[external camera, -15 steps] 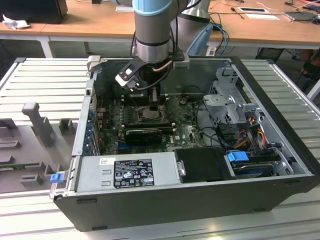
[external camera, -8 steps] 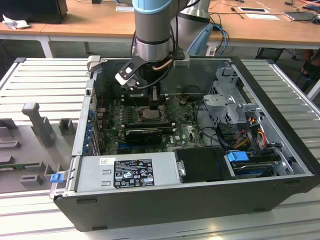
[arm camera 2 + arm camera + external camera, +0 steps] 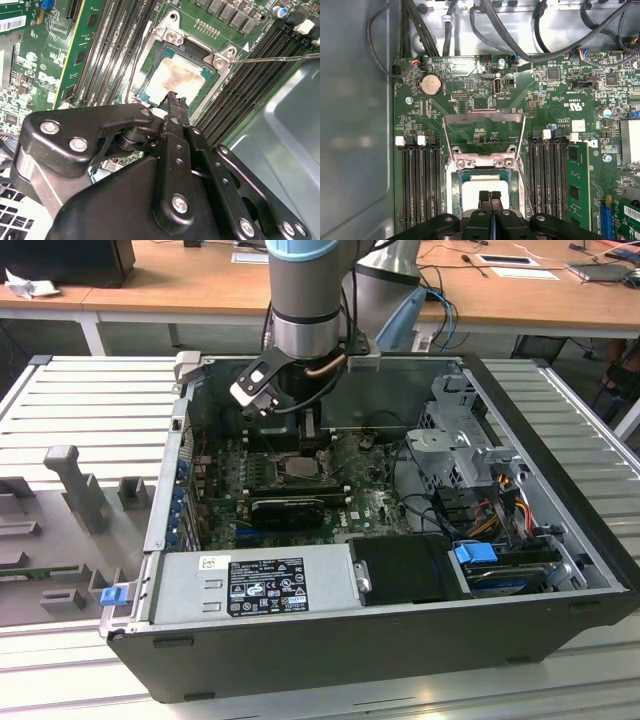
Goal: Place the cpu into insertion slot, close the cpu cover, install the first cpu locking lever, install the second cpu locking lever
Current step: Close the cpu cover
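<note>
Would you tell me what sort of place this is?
Probably a robotics lab or workshop: an open computer case sits on a slatted metal bench, with wooden desks behind and a robot arm over it.

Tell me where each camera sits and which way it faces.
Exterior view: above the open computer case, looking down into it; the arm reaches in.
First wrist view: on the wrist, facing past the gripper at the open cpu cover.
Second wrist view: on the wrist, slanted; gripper links in front.
Both wrist views share the cpu and gripper.
</note>
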Controlling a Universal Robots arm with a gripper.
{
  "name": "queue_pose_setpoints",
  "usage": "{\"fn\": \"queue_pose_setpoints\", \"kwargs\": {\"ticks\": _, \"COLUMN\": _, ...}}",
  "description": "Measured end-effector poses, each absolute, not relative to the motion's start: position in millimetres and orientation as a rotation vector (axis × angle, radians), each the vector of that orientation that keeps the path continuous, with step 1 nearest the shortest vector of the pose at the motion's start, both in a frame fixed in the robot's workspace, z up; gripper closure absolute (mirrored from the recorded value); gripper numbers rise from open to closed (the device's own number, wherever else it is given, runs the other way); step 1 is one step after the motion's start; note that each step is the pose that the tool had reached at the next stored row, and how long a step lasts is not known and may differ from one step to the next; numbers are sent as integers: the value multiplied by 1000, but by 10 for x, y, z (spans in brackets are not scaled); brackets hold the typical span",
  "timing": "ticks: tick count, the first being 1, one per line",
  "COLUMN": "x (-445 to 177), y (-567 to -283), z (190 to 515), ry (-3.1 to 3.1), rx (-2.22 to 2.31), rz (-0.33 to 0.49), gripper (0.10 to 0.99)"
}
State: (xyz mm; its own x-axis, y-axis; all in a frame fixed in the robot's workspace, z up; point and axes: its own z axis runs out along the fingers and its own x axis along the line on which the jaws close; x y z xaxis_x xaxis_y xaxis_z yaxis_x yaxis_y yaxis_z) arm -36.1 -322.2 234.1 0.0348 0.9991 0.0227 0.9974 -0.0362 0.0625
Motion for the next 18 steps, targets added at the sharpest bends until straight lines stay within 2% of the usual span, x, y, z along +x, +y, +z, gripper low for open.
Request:
{"fn": "queue_pose_setpoints", "kwargs": {"ticks": 7, "x": -318, "y": -3221, "z": 2356, "ry": 2165, "rx": 2237, "rz": 93, "gripper": 980}}
{"fn": "queue_pose_setpoints", "kwargs": {"ticks": 18, "x": -299, "y": -3221, "z": 2565, "ry": 2165, "rx": 2237, "rz": 93, "gripper": 980}}
